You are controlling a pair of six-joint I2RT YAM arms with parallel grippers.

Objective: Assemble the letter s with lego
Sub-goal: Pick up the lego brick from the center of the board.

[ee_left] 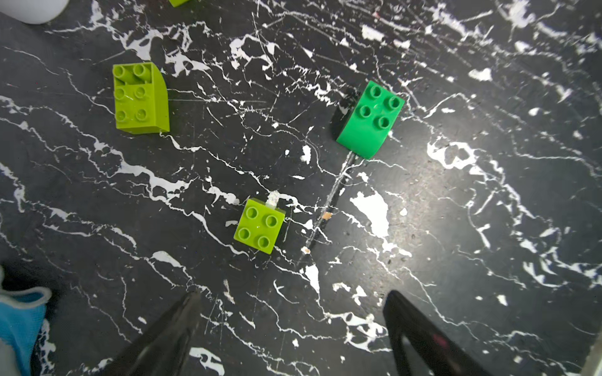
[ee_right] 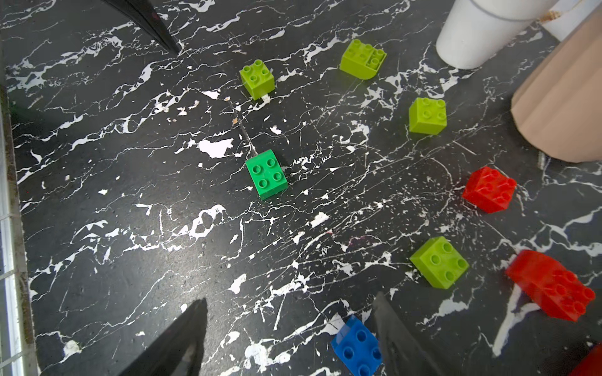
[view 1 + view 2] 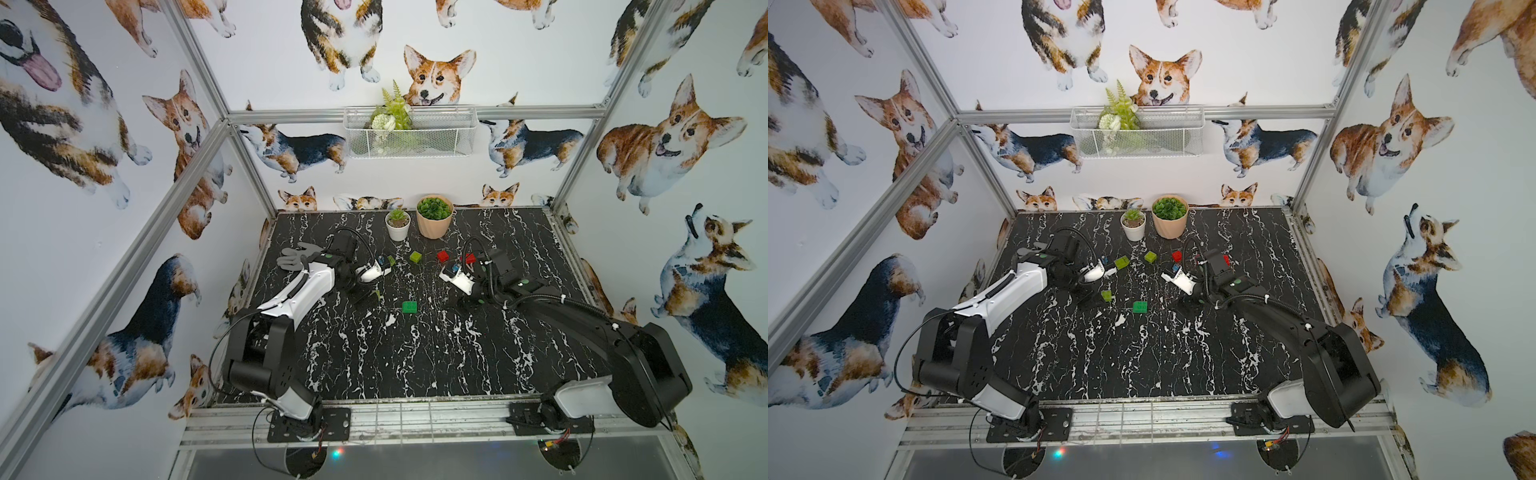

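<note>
In both top views the dark green brick (image 3: 409,306) lies loose on the marble tabletop (image 3: 415,365), between the two sets of jaws. Left wrist: left gripper (image 1: 293,293) jaws wide apart, empty; lime brick (image 1: 259,226) just ahead of them. Right wrist: right gripper (image 2: 290,298) jaws spread, gripping nothing; blue brick (image 2: 356,348) lies between them, close beside one finger.

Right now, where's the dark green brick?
In both top views, the dark green brick sits near the middle of the table, a small lime brick nearest, on its left.
</note>
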